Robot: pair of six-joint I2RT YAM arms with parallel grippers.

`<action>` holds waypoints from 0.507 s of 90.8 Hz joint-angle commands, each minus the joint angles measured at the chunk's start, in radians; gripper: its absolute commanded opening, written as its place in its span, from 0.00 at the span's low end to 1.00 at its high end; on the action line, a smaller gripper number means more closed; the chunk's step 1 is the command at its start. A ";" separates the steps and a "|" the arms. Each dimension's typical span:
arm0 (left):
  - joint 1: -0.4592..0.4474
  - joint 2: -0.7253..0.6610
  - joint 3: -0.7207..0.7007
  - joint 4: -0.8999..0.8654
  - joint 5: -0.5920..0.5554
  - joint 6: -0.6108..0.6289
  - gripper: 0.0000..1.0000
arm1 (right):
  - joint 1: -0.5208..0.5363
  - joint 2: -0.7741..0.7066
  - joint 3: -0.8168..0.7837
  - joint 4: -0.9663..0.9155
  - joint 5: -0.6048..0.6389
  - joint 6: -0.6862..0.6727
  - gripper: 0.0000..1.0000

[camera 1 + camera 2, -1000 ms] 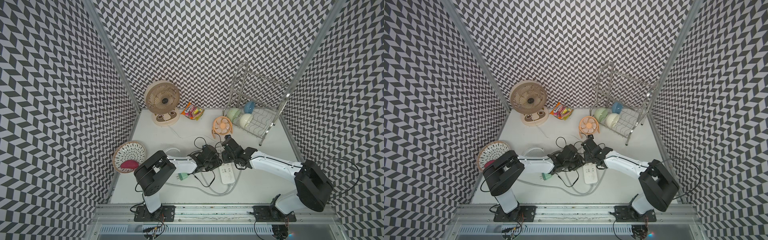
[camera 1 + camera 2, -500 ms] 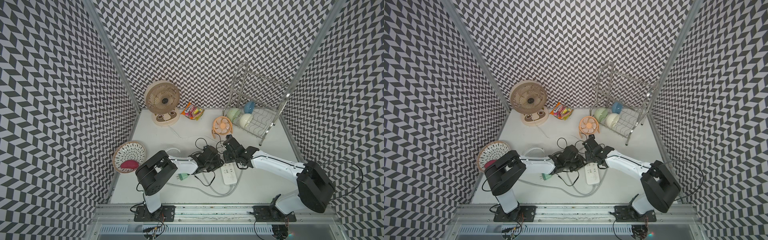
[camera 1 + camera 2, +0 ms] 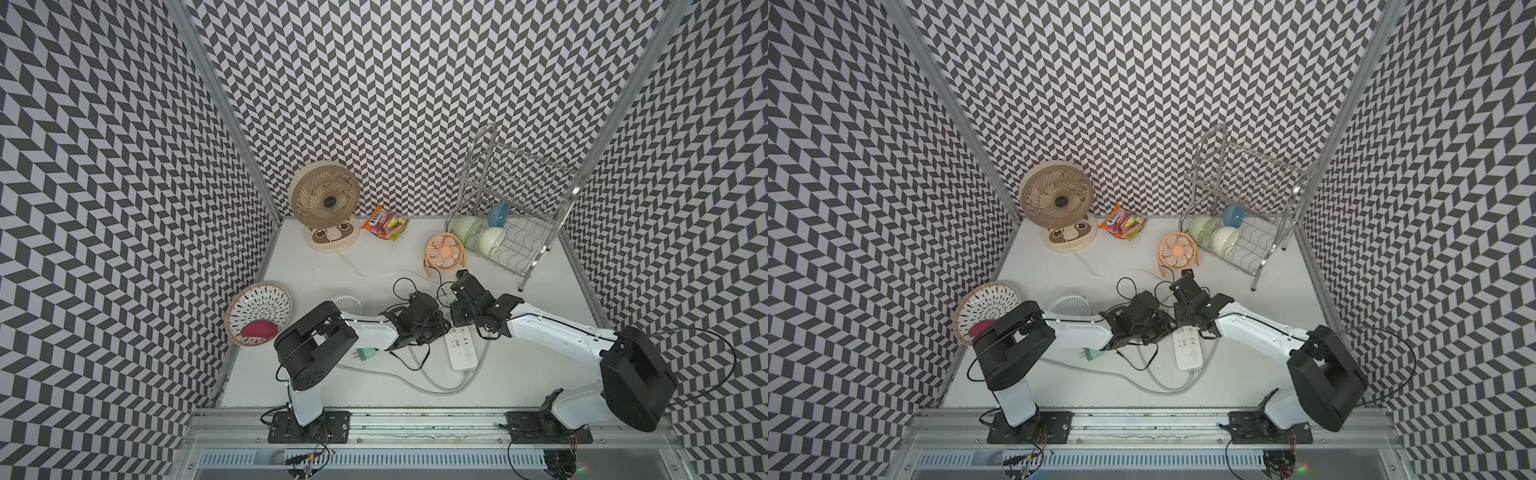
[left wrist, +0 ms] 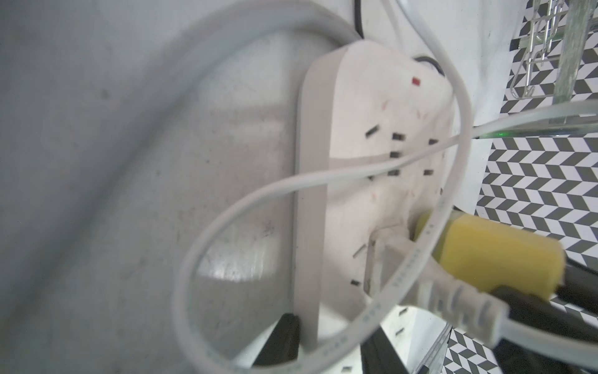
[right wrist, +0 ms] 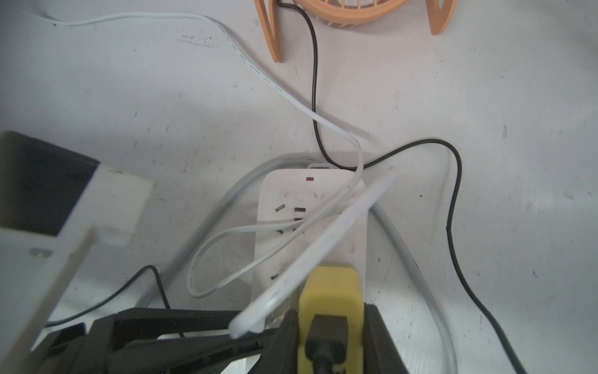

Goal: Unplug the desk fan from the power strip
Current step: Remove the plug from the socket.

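Observation:
The white power strip (image 3: 460, 351) (image 3: 1188, 351) (image 5: 310, 200) lies front-centre. My left gripper (image 3: 441, 329) (image 4: 333, 349) is shut around its middle, black fingers (image 4: 284, 340) against the strip's side (image 4: 310, 194). My right gripper (image 3: 458, 318) (image 5: 330, 327) is shut on a yellow plug (image 5: 330, 291) (image 4: 485, 255), whose nose meets the strip's face. A black cable (image 5: 313, 81) runs from the small orange desk fan (image 3: 445, 251) (image 3: 1178, 254) towards the strip. A white plug (image 4: 388, 259) sits beside the yellow one.
A big beige fan (image 3: 326, 208) stands at the back; its white flat cable (image 5: 252, 68) loops over the strip. Dish rack with bowls (image 3: 511, 232) at back right, snack bag (image 3: 384, 218), basket (image 3: 259, 311) at left, white grille (image 3: 347, 301), green plug (image 3: 365, 354), thick grey cable (image 3: 436, 384).
My left gripper's jaws have closed the last bit on the strip. Both arms and the strip have hardly shifted.

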 commanded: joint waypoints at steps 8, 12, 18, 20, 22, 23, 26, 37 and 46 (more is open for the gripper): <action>-0.005 0.084 -0.057 -0.193 -0.074 -0.003 0.35 | 0.065 -0.059 0.041 0.163 -0.164 -0.005 0.19; -0.004 0.081 -0.062 -0.188 -0.072 -0.008 0.35 | 0.083 -0.065 0.050 0.170 -0.186 -0.004 0.19; -0.006 0.074 -0.066 -0.185 -0.070 -0.011 0.35 | 0.081 -0.080 0.058 0.168 -0.178 0.008 0.20; -0.006 0.073 -0.064 -0.188 -0.070 -0.009 0.35 | 0.078 -0.086 0.058 0.162 -0.149 0.015 0.20; -0.006 0.072 -0.062 -0.190 -0.073 -0.007 0.35 | 0.073 -0.092 0.058 0.158 -0.118 0.016 0.20; -0.007 0.072 -0.061 -0.191 -0.074 -0.006 0.35 | 0.069 -0.093 0.057 0.155 -0.107 0.016 0.20; -0.006 0.069 -0.060 -0.193 -0.078 -0.004 0.35 | 0.049 -0.094 0.056 0.146 -0.081 0.017 0.20; -0.006 0.069 -0.074 -0.178 -0.070 -0.009 0.35 | 0.021 -0.061 0.076 0.099 -0.053 -0.005 0.20; -0.005 0.078 -0.068 -0.173 -0.064 -0.010 0.35 | 0.068 -0.052 0.094 0.120 -0.127 -0.007 0.20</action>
